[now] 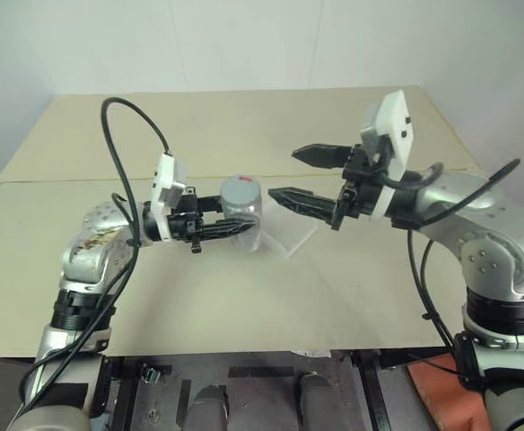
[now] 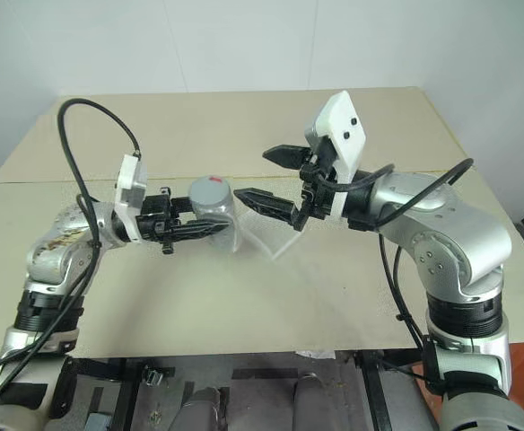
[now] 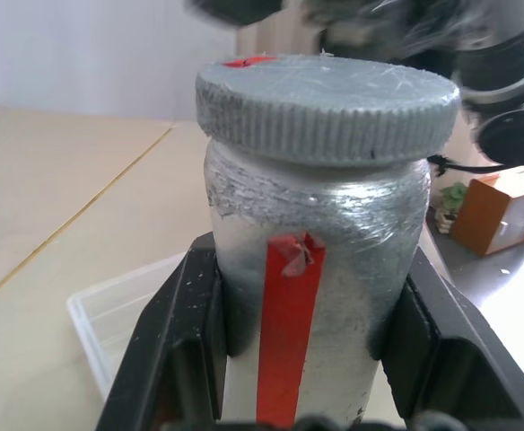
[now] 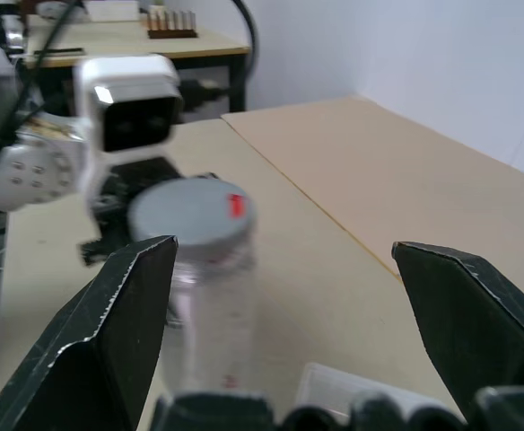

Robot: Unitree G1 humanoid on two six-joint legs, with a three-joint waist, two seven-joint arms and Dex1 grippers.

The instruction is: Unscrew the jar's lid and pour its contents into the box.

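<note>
The jar (image 1: 241, 218) is upright, held above the table with my left gripper (image 1: 235, 228) shut around its silvery body. A red strip runs down its side (image 3: 287, 332). The grey lid (image 3: 325, 94) sits on top, with a small red mark near its rim. My right gripper (image 1: 289, 175) hovers just to the right of the jar, a little above the lid's level, open wide, with nothing between its fingers (image 4: 118, 332). The clear box (image 1: 289, 229) lies on the table behind and to the right of the jar. The contents are hidden.
The tan table (image 1: 244, 296) is made of two boards with a seam across its middle. An orange box (image 3: 500, 208) stands on the floor beyond the table's edge.
</note>
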